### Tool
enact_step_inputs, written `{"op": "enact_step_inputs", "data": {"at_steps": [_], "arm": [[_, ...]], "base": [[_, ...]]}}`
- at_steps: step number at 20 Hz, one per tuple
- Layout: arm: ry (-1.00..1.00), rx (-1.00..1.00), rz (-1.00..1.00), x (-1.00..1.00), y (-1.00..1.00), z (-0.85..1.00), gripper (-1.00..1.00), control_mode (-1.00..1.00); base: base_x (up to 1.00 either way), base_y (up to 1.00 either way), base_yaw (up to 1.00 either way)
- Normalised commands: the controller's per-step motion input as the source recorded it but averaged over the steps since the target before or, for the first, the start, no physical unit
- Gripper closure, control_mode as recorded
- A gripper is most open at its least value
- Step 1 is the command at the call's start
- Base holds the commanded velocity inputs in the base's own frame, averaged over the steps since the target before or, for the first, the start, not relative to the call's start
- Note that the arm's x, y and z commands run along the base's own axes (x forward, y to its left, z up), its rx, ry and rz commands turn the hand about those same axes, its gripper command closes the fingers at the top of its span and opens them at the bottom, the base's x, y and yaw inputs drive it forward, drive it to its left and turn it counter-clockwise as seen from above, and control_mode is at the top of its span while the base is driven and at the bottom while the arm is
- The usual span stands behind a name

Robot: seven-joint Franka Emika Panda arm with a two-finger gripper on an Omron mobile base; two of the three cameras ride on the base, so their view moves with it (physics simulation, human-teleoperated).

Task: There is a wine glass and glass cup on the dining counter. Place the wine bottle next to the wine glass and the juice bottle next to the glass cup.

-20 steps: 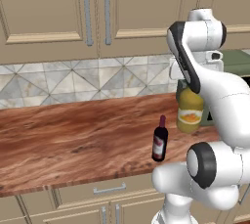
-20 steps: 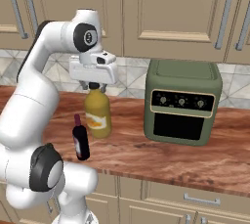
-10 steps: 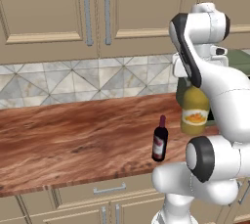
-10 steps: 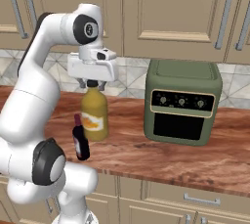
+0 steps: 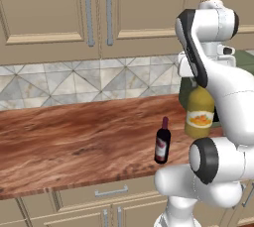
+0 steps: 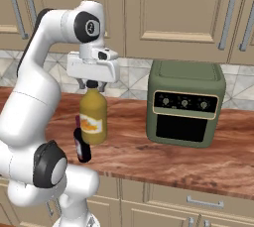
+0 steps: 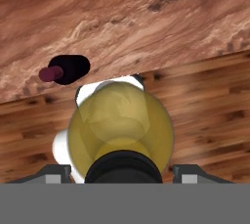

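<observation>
Your hand point(image 6: 92, 85) is gripping the juice bottle point(image 6: 93, 117) by its cap and holding it clear of the worktop point(image 6: 149, 151), so the bottle is hanging straight below the hand. The wine bottle point(image 5: 161, 141) is standing upright on the worktop just beside and lower than the hanging bottle. The green oven point(image 6: 185, 103) is sitting well off to the hand's other side.

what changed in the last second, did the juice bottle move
Yes: the gripper, shut on the juice bottle at its cap, has carried it higher off the counter and slightly toward the robot. The wine bottle and the green oven stayed put.
</observation>
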Motion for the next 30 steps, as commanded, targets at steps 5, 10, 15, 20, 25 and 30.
{"op": "enact_step_inputs", "data": {"at_steps": [5,10,15,20,25,30], "arm": [[0.0,0.0,0.0,0.0,0.0,0.0,1.0,-1.0],[0.0,0.0,0.0,0.0,0.0,0.0,1.0,-1.0],[0.0,0.0,0.0,0.0,0.0,0.0,1.0,-1.0],[0.0,0.0,0.0,0.0,0.0,0.0,1.0,1.0],[0.0,0.0,0.0,0.0,0.0,0.0,1.0,1.0],[0.0,0.0,0.0,0.0,0.0,0.0,1.0,1.0]], "base": [[0.0,0.0,0.0],[0.0,0.0,0.0],[0.0,0.0,0.0],[0.0,0.0,0.0],[-0.07,0.0,0.0],[-0.43,0.0,0.0]]}}
